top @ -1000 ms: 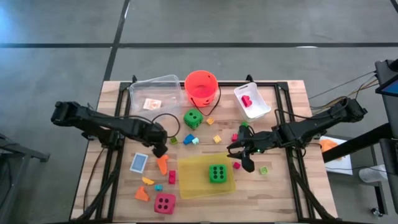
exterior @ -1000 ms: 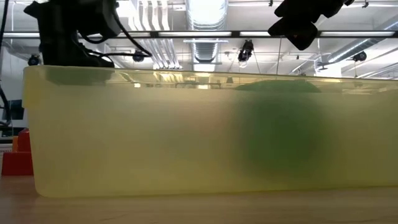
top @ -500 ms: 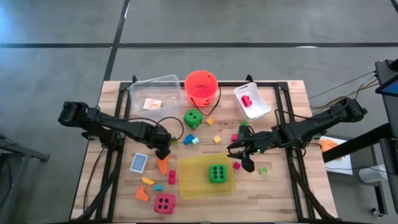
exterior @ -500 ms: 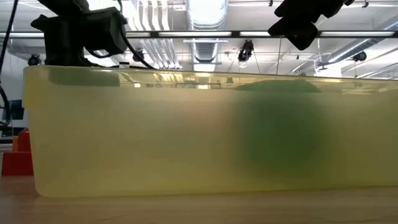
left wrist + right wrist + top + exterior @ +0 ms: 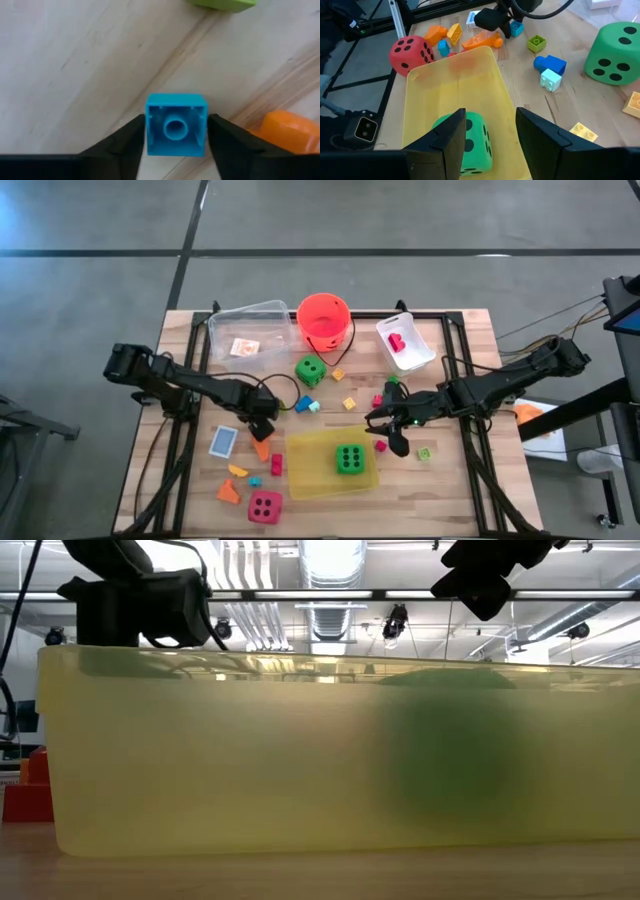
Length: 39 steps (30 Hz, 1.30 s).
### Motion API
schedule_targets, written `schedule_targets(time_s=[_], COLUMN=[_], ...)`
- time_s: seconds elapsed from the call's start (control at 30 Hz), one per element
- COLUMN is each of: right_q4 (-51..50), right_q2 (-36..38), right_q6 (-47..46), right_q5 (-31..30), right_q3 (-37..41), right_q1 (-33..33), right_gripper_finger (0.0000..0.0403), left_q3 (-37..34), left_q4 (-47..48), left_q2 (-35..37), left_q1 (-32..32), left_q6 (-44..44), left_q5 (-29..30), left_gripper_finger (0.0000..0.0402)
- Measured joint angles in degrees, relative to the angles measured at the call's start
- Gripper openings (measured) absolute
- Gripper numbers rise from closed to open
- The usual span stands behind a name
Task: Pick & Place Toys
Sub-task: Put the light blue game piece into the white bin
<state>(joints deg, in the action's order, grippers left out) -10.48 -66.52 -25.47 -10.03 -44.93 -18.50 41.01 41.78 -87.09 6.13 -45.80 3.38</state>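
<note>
My left gripper (image 5: 263, 429) is shut on a small blue brick (image 5: 176, 131), over the wood just left of the flat yellow tray (image 5: 305, 470). The gripper and its brick (image 5: 516, 29) also show in the right wrist view. My right gripper (image 5: 392, 436) is open and empty, above the tray's right edge. One green die (image 5: 349, 459) lies in the tray. A second green die (image 5: 310, 371) and a pink die (image 5: 264, 506) rest on the table. Small bricks and an orange shape (image 5: 261, 448) lie around. My left gripper pinches the blue brick between its two fingers, one on each of two opposite side walls (image 5: 150, 132). The fingers come from above, pointing down. The brick's hollow underside faces the wrist camera. I cannot tell whether the brick is clear of the table.
An orange-red bucket (image 5: 323, 320) stands at the far middle. Beside it are a clear box (image 5: 250, 330) holding a card and a white tray (image 5: 405, 340) with a pink piece. A blue card (image 5: 224, 441) and small shapes lie at the near left.
My left gripper has gone a little toward the table's right and near edges, closer to the yellow tray's left end. My right gripper has kept still.
</note>
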Motion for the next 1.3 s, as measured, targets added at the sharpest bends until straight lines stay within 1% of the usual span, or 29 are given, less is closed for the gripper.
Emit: schedule_targets(time_s=[0.13, 0.17, 0.33, 0.5, 0.67, 0.83, 0.97, 1.03, 1.1, 1.3], right_q4=[0.00, 0.00, 0.02, 0.13, 0.53, 0.65, 1.54, 3.71, 7.90, 20.24], right_q2=[0.00, 0.00, 0.00, 0.00, 0.00, -0.12, -1.49, -2.73, -4.53, -11.13], right_q6=[0.00, 0.00, 0.13, 0.05, 0.15, 0.21, 2.28, 4.90, 8.34, 27.32], right_q5=[-0.01, -0.01, -0.05, -0.47, -0.56, -1.02, -1.10, -1.10, -1.10, -1.05], right_q3=[0.00, 0.00, 0.00, 0.00, 0.00, 0.00, 0.00, 0.00, -0.01, -0.55], right_q1=[0.00, 0.02, 0.02, 0.02, 0.03, 0.02, 0.02, 0.02, 0.02, 0.02], right_gripper_finger=[0.0166, 0.0166, 0.0166, 0.0166, 0.0166, 0.0166, 0.0166, 0.0166, 0.0166, 0.0166], left_q3=[0.29, 0.33, 0.70, 3.86, 7.81, 10.90, 11.56, 11.23, 11.21, 11.21], left_q4=[-0.49, -0.62, 0.15, 4.55, 5.85, 5.65, 0.06, -5.50, -10.29, -25.30], left_q2=[0.04, 0.04, 0.07, 1.16, 4.85, 10.14, 14.24, 15.77, 16.37, 16.32], left_q1=[0.00, -0.01, -0.07, -0.07, -0.05, 0.20, 1.28, 1.93, 2.50, 4.50], left_q6=[-0.31, -0.92, -3.32, -3.58, -3.56, -3.75, -4.50, -5.27, -5.44, -5.02], left_q5=[0.43, 0.48, 0.28, 0.02, 0.08, 1.65, 1.76, 1.74, 1.61, 0.04], left_gripper_finger=[0.0125, 0.0118, 0.0118, 0.0118, 0.0118, 0.0118, 0.0118, 0.0118, 0.0118, 0.0118])
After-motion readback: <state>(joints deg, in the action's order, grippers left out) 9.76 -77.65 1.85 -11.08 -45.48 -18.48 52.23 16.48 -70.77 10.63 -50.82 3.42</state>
